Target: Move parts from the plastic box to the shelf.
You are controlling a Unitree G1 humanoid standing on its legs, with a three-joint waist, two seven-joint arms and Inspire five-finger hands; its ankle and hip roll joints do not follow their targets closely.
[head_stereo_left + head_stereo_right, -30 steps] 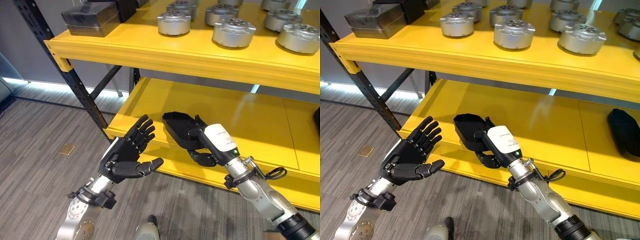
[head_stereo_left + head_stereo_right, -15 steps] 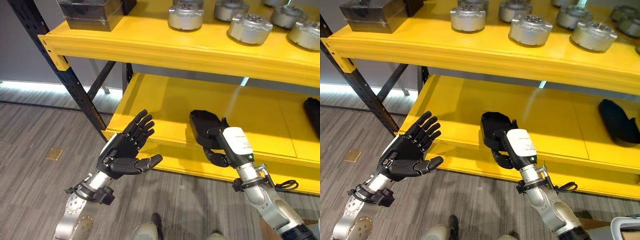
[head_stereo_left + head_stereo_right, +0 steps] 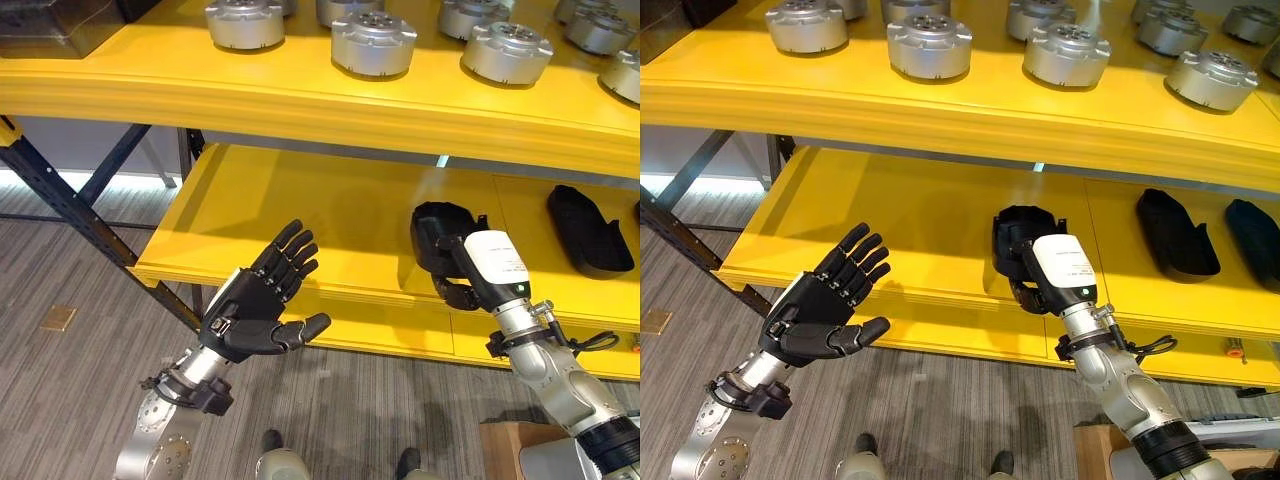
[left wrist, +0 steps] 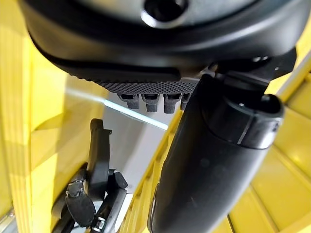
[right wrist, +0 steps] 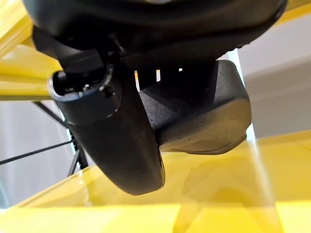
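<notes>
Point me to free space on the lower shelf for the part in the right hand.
The right hand holds a black part over the lower shelf. Bare yellow runs from there to the shelf's left end. To its right lie two black parts: crowded.

you're looking at a shelf (image 3: 940,215) gleaming in smooth, glossy yellow paint, silvery machined metal parts (image 3: 929,45) shining above, a matt black plastic part (image 3: 1016,232) looking faintly grainy in the right robot hand (image 3: 1040,290), and grey floor (image 3: 70,400) showing a woven, carpet-like texture.
</notes>
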